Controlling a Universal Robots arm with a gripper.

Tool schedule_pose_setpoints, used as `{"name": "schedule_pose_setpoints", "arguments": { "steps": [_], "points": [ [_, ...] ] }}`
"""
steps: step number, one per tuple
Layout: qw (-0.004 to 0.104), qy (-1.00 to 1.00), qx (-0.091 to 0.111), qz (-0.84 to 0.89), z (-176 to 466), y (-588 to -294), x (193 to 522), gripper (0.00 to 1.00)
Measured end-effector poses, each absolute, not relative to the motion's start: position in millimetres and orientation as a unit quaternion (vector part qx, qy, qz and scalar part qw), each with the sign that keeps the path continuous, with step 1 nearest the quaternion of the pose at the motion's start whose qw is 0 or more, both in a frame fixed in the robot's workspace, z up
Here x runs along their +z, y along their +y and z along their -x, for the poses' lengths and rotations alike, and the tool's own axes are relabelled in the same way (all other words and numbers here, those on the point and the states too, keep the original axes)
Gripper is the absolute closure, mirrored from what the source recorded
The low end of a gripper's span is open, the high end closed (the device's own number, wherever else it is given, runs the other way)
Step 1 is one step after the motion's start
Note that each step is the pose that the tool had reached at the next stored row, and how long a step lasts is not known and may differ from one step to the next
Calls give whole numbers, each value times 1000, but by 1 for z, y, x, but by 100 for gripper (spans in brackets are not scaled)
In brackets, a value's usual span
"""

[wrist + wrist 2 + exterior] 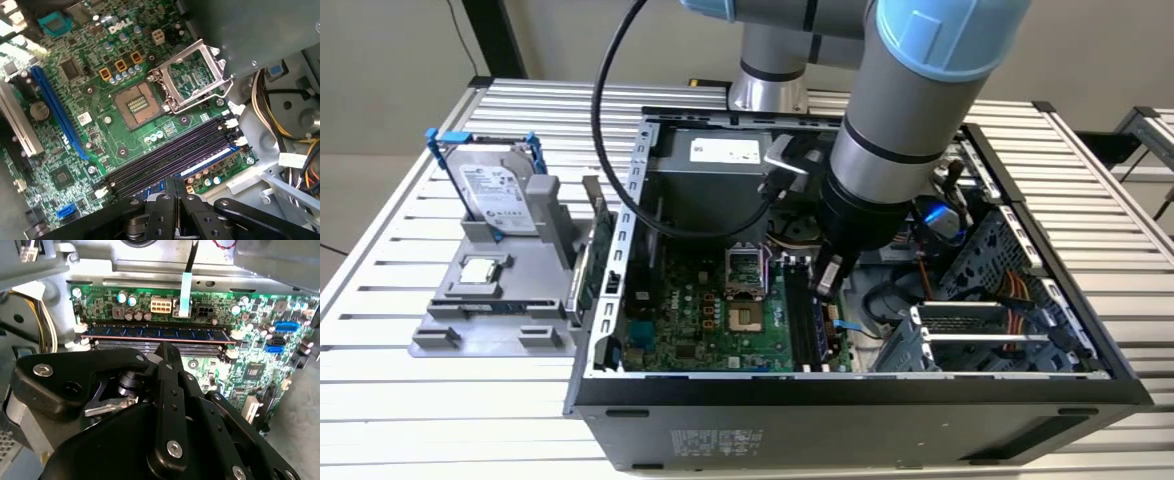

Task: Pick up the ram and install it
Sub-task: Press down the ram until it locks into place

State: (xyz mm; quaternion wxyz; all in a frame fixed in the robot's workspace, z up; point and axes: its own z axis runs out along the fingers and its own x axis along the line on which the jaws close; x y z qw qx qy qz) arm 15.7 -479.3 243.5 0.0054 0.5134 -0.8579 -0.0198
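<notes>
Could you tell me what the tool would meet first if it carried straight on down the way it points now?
Most likely the ram sitting in its slot on the green board; the tool points at it, though the gap is unclear.

In the exterior view the arm (907, 130) runs off the top edge and covers the middle of the open computer case (854, 385); whether the gripper (829, 282) touches the ram (809, 320) is too small to tell. In the second wrist view the gripper's black linkage (170, 415) hides the motherboard (260, 365) below the ram (155, 333). In the first wrist view the fingertips are cut off by the picture's lower edge.
</notes>
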Motion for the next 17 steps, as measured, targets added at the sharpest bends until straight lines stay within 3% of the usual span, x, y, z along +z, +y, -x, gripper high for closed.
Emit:
{"name": "schedule_pose_setpoints", "arguments": {
  "steps": [17],
  "points": [
    [5,-784,-18,-621,-16,-479,243,100]
  ]
}}
